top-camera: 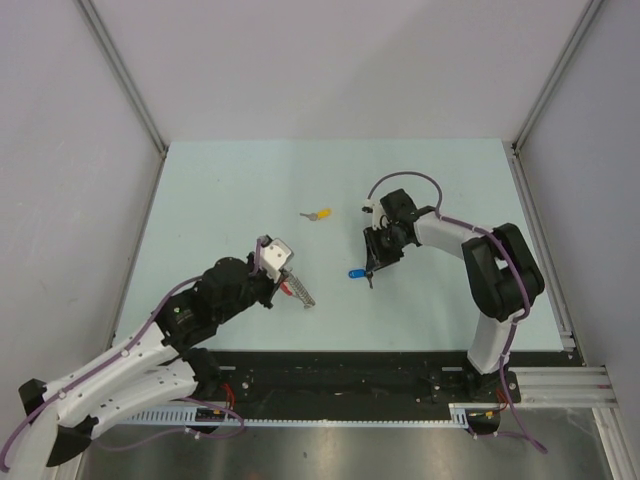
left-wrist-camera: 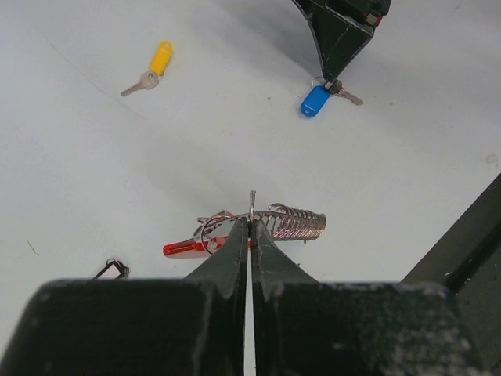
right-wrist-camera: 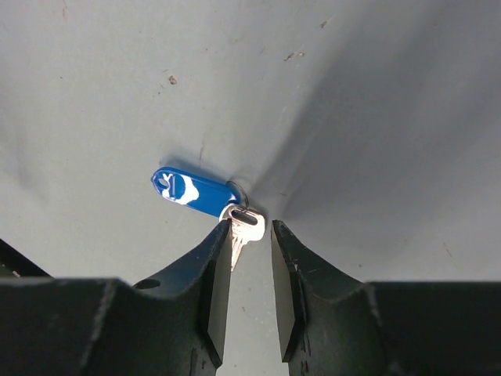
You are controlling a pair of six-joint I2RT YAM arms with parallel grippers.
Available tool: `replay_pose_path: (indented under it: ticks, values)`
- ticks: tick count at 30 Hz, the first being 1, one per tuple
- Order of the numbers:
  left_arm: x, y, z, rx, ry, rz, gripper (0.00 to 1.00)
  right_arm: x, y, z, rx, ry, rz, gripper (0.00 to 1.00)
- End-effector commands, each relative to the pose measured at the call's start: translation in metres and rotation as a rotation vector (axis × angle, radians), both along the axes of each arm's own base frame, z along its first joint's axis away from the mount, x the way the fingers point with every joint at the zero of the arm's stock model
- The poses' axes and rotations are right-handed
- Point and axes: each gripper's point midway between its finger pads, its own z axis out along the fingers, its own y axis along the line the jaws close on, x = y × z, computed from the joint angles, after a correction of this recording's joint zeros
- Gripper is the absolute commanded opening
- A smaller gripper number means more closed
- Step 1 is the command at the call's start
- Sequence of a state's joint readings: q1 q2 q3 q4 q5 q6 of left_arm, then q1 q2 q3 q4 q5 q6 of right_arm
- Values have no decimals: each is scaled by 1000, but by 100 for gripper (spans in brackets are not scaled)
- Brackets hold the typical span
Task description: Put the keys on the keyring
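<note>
My left gripper [left-wrist-camera: 251,223] is shut on a thin wire ring of the keyring [left-wrist-camera: 291,222], a silvery coiled chain with a red tag [left-wrist-camera: 182,249], held high over the table [top-camera: 220,200]. A blue-capped key [right-wrist-camera: 194,191] lies on the table under my right gripper [right-wrist-camera: 250,231]. Its silver blade [right-wrist-camera: 243,229] sits between the jaws, against the left finger, with a gap to the right finger, so this gripper is open. A yellow-capped key [top-camera: 319,214] lies alone farther back. From above, the left gripper [top-camera: 285,270] and right gripper [top-camera: 372,272] stand a short way apart.
A small black loop tag [left-wrist-camera: 113,269] lies on the table just left of the left gripper. Grey walls with metal rails [top-camera: 125,75] close in the table on three sides. A black base strip [top-camera: 340,370] runs along the near edge.
</note>
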State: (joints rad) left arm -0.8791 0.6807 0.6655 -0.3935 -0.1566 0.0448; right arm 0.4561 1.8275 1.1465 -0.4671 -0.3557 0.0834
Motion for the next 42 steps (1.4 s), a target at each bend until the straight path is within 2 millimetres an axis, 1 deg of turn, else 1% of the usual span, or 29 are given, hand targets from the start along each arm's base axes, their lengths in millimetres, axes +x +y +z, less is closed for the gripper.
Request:
replay_pose_path:
  ticks: [1,8,11,15,19,24,27,33,39,40,42]
  values:
    - [6,1,4,2,-15,15,0,9,14,8,81,2,33,30]
    - [7,0,3,0,-7,8,0,14,13,-5,84,23,22,27]
    - [8,1,3,1,-8,11,1,16,14,-6,93,25,22,25]
    - [8,1,2,2,-4,8,0,19,16,-6,101,18,20,25]
    - [8,1,2,0,-3,5,0,25,14,0,98,-6,0,25]
    - [9,2,3,1,-4,9,0,34,18,13,124,-63,0,27]
    - [9,3,3,0,-4,13,0,35,19,13,132,-65,3,27]
    - [8,4,3,-1,-5,14,0,32,20,6,135,-42,18,27]
    - [8,4,3,1,-5,15,0,42,20,18,131,-112,18,28]
    - [8,4,3,1,-3,16,1,45,19,23,128,-135,15,29]
    - [9,4,3,2,-4,17,0,48,19,26,127,-156,14,30]
